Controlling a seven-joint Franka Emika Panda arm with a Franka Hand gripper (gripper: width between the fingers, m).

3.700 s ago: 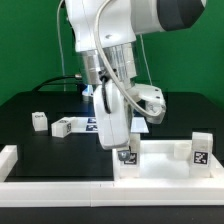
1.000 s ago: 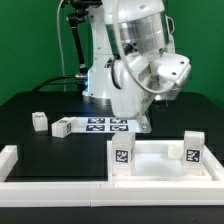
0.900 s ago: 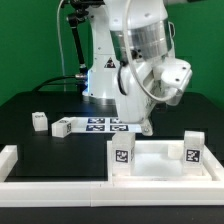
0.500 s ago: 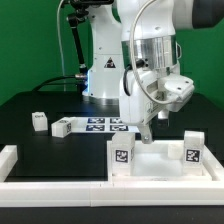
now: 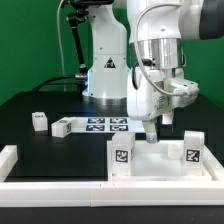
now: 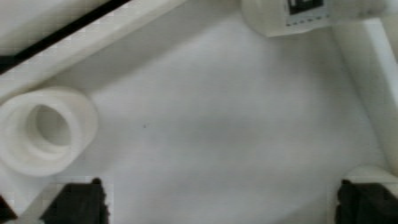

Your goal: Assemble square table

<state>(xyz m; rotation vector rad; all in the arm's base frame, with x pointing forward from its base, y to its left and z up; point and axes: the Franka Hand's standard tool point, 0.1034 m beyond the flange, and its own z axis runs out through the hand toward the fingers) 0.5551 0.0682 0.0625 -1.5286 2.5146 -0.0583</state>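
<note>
Square table top (image 5: 150,170) lies at the tabletop's (image 5: 45,145) front edge. The pincer (image 5: 152,130), spread and empty, has left the leg (image 5: 121,156) standing on its corner and swung over the top's middle, so that leg looks placed.

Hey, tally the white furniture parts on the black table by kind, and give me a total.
small white tagged block legs: 4
large white square tray-like plastic tabletop: 1
Total: 5
</note>
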